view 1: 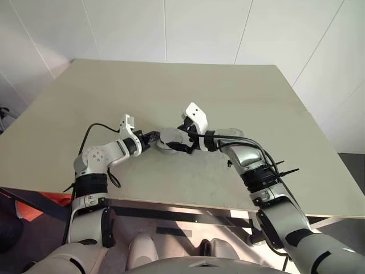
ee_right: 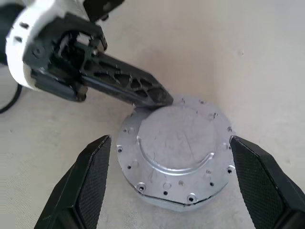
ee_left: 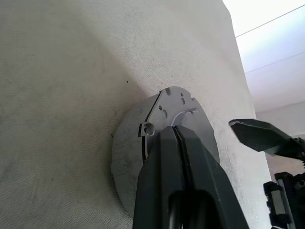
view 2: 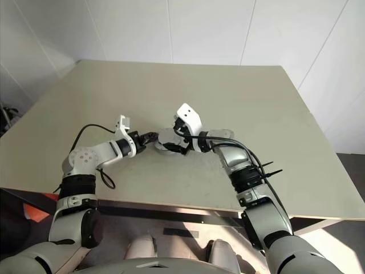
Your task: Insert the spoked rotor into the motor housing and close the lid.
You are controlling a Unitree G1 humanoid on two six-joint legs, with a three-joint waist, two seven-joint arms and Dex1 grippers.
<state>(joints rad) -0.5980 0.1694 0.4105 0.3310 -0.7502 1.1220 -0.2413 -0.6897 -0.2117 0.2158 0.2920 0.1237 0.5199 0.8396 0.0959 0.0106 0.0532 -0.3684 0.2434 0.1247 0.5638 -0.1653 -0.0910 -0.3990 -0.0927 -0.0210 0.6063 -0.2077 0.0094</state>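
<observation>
A broad pale beige table [view 1: 171, 91] stands against white panelled walls, and the two arms meet over its middle, toward the near side.

On the tabletop there sits the assembled unit: the silver-grey lid [ee_right: 174, 138] lies on top of the motor housing [ee_right: 157, 199], and a thin dark seam runs between the two on the near side. The lid has a raised round centre and a flat flange dotted with small screw holes. In the head views this puck [view 1: 169, 138] sits between the two grippers.

The right gripper [ee_right: 174, 157] hangs above the lid with its jaws spread wide, one black finger [ee_right: 90, 176] on each side of the puck and close to its rim; it holds nothing. Its white wrist casing rises just to the right of the puck.

The left gripper [ee_left: 178, 138] comes in from the left with its two fingers pressed flat together, nothing between them. Its joined tip [ee_right: 159, 98] rests at the lid's flange, at the far left edge; whether it actually presses on the metal I cannot tell.

A black cable [view 1: 91, 130] loops from the left forearm.
</observation>
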